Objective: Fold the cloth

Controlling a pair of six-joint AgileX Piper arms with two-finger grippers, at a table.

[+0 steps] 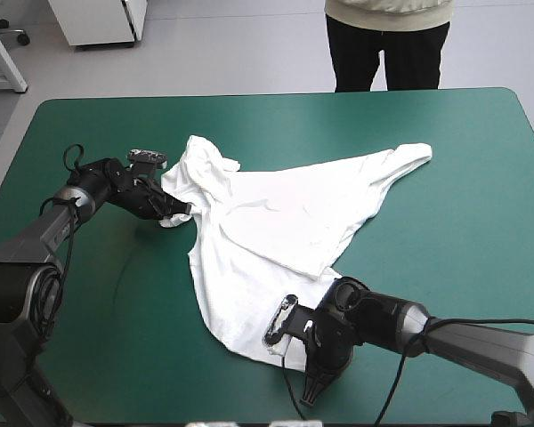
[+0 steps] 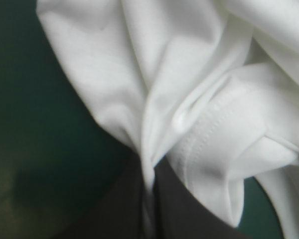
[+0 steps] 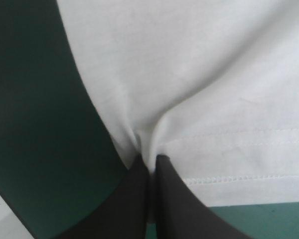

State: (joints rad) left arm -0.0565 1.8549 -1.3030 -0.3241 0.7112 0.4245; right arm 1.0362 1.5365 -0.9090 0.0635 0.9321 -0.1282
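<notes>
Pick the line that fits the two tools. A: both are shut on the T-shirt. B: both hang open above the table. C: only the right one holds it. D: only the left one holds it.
A: in the wrist views the left tool and the right tool each pinch a fold of the T-shirt.

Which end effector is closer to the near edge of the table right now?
Right. The right end effector grips the T-shirt by its hem, close to the table at its near edge; the left end effector holds it farther back, around mid-table.
</notes>
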